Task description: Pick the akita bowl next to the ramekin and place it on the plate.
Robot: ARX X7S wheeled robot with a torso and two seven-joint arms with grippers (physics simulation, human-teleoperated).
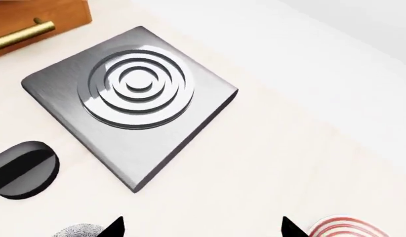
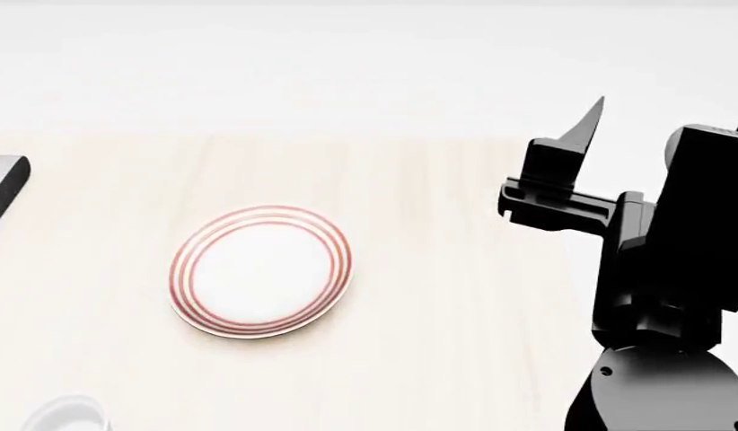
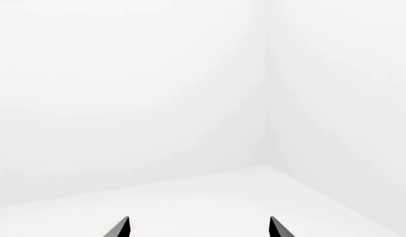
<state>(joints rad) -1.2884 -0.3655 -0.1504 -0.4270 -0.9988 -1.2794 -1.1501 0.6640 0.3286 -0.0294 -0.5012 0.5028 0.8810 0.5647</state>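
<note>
Head view: plate (image 2: 260, 283) lies bare on tabletop (image 2: 465, 296), ramekin (image 2: 65, 416) near its lower left; right pincer (image 3: 198, 228) released, raised; left pincer (image 1: 201, 227) released, empty

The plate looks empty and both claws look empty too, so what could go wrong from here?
1. The left claw is open with only a sliver of patterned bowl at the edge of its view; it might grab off-centre.
2. The stove burner lies nearby, so a swing could bump it.
3. The right claw faces blank wall, away from the plate.
</note>
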